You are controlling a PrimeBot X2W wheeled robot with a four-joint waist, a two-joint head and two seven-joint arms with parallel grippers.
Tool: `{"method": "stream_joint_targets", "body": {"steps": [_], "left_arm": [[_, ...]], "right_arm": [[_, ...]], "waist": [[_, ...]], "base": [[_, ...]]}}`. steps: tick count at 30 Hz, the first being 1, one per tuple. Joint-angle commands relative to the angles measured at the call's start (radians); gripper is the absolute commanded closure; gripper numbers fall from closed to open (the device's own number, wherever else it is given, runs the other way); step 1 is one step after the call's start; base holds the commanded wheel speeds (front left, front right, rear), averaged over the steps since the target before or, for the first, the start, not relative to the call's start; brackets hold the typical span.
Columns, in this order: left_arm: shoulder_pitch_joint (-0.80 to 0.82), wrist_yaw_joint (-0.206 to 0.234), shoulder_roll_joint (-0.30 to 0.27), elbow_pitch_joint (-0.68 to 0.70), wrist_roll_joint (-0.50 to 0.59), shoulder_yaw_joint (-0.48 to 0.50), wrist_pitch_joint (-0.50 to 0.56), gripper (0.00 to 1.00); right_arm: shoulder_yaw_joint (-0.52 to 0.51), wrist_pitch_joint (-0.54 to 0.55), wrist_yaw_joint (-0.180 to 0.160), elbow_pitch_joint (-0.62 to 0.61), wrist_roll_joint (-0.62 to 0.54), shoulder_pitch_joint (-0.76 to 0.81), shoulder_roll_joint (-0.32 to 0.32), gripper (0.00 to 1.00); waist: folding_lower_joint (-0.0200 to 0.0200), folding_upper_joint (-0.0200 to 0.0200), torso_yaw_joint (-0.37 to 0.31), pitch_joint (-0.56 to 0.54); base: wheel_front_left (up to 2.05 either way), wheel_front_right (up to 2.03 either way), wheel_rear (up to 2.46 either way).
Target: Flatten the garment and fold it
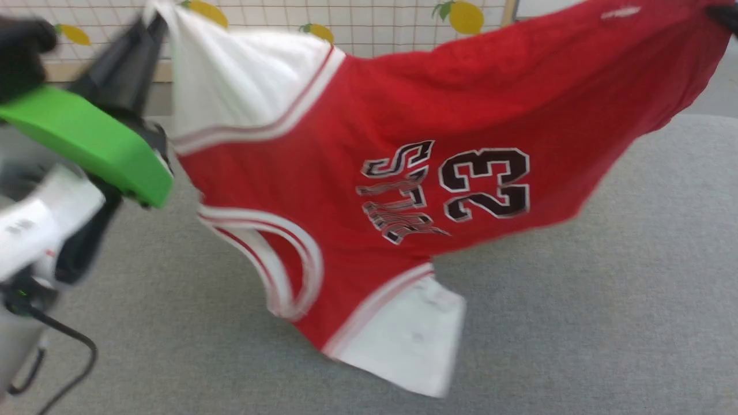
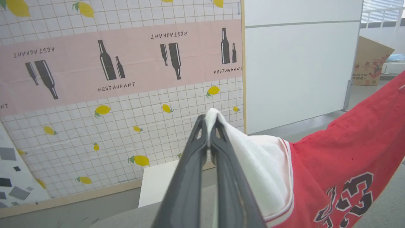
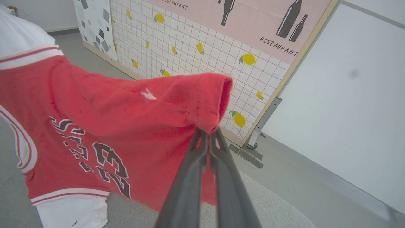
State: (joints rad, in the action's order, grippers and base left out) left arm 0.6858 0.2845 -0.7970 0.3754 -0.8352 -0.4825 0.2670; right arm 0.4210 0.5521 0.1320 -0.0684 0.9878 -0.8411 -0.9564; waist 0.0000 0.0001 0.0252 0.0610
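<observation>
Plainly, the garment (image 1: 403,104) hangs stretched in the air above the grey worktop (image 1: 605,317), held between the two tools. In the head view the left tool (image 1: 153,23) sits at about ten o'clock, its dark fingers pinched together on the top edge of a white sleeve (image 1: 230,75). The left wrist view shows the same narrow pinch, with white cloth folded over the fingertips (image 2: 202,126). The right tool (image 1: 723,14) is at about two o'clock in the head view, at the far red corner of the garment. In the right wrist view its fingers (image 3: 197,148) are closed on a bunched bit of the red hem. The red body sags from that upper edge, and the black, white-outlined "23" (image 1: 484,184) lies just right of centre, with the crumpled lettering at its nine o'clock side. A white and red striped neck opening (image 1: 282,259) hangs toward seven o'clock, and the second white sleeve (image 1: 409,340) droops to six o'clock, down by the worktop; whether it touches cannot be told. A green housing (image 1: 86,138) on the left arm fills the nine o'clock side. Behind, at twelve o'clock, stands a gridded backdrop with lemons (image 2: 126,126), and beside it a plain white panel (image 2: 300,69).
</observation>
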Motion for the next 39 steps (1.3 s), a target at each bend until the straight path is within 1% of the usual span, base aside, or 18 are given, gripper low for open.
{"method": "stream_joint_targets", "body": {"steps": [1,6,11,15,18,22,27,30,33,36,39], "left_arm": [[0.042,-0.014,-0.012,0.002,-0.006,0.015,-0.005,1.00],[0.177,-0.069,-0.006,-0.039,-0.025,0.046,0.010,1.00],[0.358,-0.129,0.023,-0.152,-0.038,0.056,0.043,1.00],[0.554,-0.203,0.053,-0.304,-0.011,0.046,0.055,1.00],[0.725,-0.257,0.080,-0.443,0.038,0.035,0.040,1.00],[0.925,-0.300,0.130,-0.623,0.095,0.019,0.011,1.00],[1.104,-0.330,0.182,-0.816,0.150,0.004,-0.039,1.00],[1.198,-0.342,0.209,-0.928,0.181,0.002,-0.105,1.00],[1.264,-0.351,0.227,-0.999,0.201,0.006,-0.178,1.00],[1.313,-0.370,0.246,-1.053,0.215,-0.001,-0.247,1.00],[1.326,-0.389,0.267,-1.098,0.214,-0.018,-0.287,1.00]], "right_arm": [[-0.010,-0.009,-0.001,-0.007,0.005,-0.023,0.011,1.00],[-0.045,-0.019,-0.001,-0.004,-0.011,-0.082,0.027,1.00],[-0.055,-0.022,-0.001,0.039,-0.033,-0.191,0.047,1.00],[-0.017,-0.040,-0.001,0.100,-0.084,-0.332,0.072,1.00],[0.028,-0.071,-0.001,0.162,-0.109,-0.468,0.101,1.00],[0.069,-0.138,-0.001,0.302,-0.143,-0.642,0.163,1.00],[0.147,-0.241,-0.001,0.465,-0.202,-0.797,0.228,1.00],[0.198,-0.324,-0.001,0.565,-0.226,-0.882,0.266,1.00],[0.231,-0.399,-0.001,0.637,-0.233,-0.943,0.294,1.00],[0.260,-0.468,-0.001,0.697,-0.228,-0.993,0.315,1.00],[0.300,-0.502,-0.001,0.744,-0.211,-1.017,0.327,1.00]], "waist": [[0.0000,-0.0001,-0.014,0.011],[0.0000,-0.0001,-0.026,0.071],[0.0000,-0.0001,-0.036,0.181],[0.0000,-0.0001,-0.046,0.288],[0.0000,-0.0001,-0.055,0.373],[0.0000,-0.0001,-0.069,0.463],[0.0000,-0.0001,-0.077,0.538],[0.0000,-0.0001,-0.076,0.573],[0.0000,-0.0001,-0.072,0.596],[0.0000,-0.0001,-0.061,0.613],[0.0000,-0.0001,-0.046,0.624]], "base": [[0.00,0.00,0.00],[0.00,0.00,0.00],[0.00,0.00,0.00],[0.00,0.00,0.00],[0.00,0.00,0.00],[0.00,0.00,0.00],[0.00,0.00,0.00],[0.00,0.00,0.00],[0.00,0.00,0.00],[0.00,0.00,0.00],[0.00,0.00,0.00]]}}
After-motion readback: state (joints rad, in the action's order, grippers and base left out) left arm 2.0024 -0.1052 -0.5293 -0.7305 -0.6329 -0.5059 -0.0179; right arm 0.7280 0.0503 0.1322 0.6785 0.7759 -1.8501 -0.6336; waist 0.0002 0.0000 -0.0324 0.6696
